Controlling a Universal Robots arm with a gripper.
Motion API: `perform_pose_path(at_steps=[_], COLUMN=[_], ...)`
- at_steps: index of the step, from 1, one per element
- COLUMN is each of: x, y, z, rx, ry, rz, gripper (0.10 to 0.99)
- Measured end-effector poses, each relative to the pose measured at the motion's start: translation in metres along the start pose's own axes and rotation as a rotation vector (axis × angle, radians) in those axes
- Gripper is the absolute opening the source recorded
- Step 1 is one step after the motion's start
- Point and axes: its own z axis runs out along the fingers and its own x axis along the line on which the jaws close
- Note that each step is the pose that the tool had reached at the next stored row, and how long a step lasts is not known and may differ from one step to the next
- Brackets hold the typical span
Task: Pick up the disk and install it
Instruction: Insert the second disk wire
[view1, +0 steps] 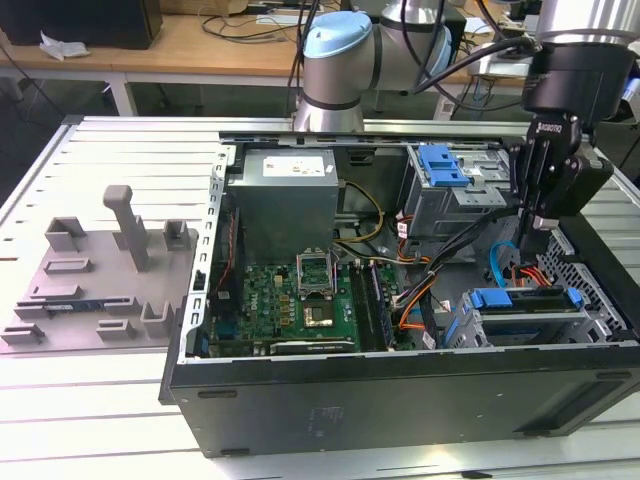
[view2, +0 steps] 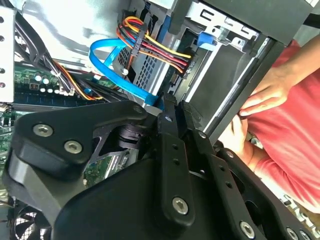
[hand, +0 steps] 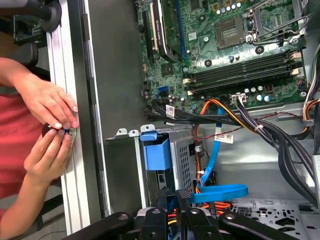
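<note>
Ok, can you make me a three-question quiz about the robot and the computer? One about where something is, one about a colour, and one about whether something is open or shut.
1. Where is the gripper?
A inside a cardboard box
B above the computer case, at the exterior view's right end
C on the floor

2. What colour is the flat looped cable near the gripper?
A blue
B green
C white

3. The computer case is:
A closed up
B open
C upside down

Answers:
1. B, it hangs over that end of the case.
2. A, it is bright blue in both wrist views.
3. B, the motherboard shows inside.
</note>
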Motion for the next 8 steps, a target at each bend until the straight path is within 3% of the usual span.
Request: perform_pose_path(at_steps=[6, 8], x=[-0.0006, -0.0006], y=[0.0001, 0.0001], z=[-0.0001, -0.0001], rx=[0.003, 0.004], ry=[0.0056, 0.0058], rz=[-0.005, -0.006], gripper=[0.216, 0.161])
